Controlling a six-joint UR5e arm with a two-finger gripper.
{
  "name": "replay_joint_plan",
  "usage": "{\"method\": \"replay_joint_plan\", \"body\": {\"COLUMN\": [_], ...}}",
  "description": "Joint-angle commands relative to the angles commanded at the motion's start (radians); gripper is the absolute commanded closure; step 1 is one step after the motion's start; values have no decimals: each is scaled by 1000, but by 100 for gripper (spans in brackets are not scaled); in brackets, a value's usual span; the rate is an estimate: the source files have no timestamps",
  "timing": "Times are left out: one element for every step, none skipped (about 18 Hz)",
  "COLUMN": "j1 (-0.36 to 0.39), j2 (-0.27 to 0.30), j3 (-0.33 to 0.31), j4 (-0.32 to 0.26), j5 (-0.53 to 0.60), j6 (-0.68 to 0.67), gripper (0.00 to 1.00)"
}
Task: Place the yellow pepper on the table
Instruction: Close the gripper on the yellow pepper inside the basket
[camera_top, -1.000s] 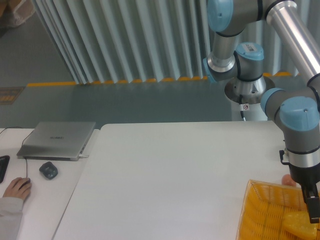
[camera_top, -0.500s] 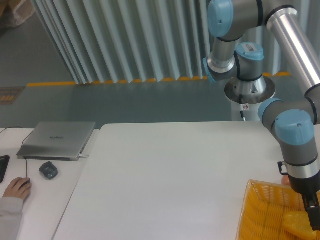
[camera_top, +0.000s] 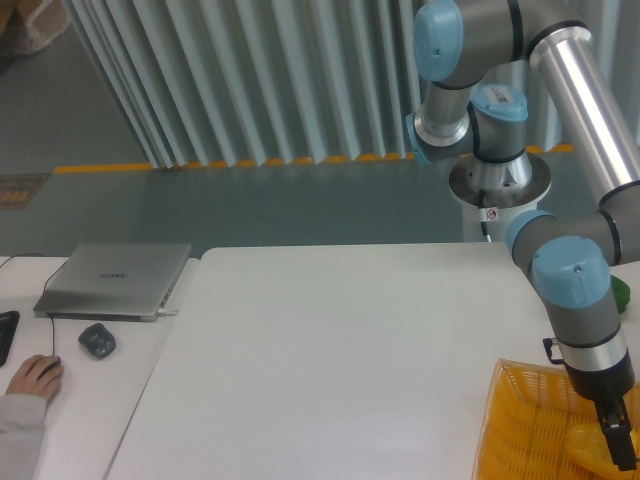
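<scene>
The yellow pepper (camera_top: 583, 446) lies inside the yellow mesh basket (camera_top: 520, 420) at the table's near right corner; only part of it shows. My gripper (camera_top: 622, 452) hovers above the basket and the pepper, not touching it. Only one dark finger shows near the frame edge, so I cannot tell how the jaws stand. The white table (camera_top: 340, 340) spreads out to the left of the basket.
A green pepper (camera_top: 622, 293) peeks out behind the arm at the right edge. The adjoining desk at left holds a grey laptop (camera_top: 115, 279), a mouse (camera_top: 97, 341) and a person's hand (camera_top: 35, 377). The arm's base (camera_top: 497, 180) stands behind the table.
The wrist has shifted left and lower over the basket, with the gripper coming down above the yellow pepper. The green pepper now shows behind the arm.
</scene>
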Motion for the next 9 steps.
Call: {"method": "replay_joint_plan", "body": {"j1": [0,0,-6,-8,-9,-11,-20,-21,-21], "j2": [-2,-8,-14,-15,-21,-28,-32,-37,-37], "j3": [0,0,2,2,2,2,2,2,2], "j4": [0,2,6,15,18,21,31,38,40], "j5": [9,15,18,26,34,43,54,57,57], "j6": [-2,-2,-3,-9,-15,-17,-18,-18,-18], "gripper": [0,0,0,0,0,0,0,0,0]}}
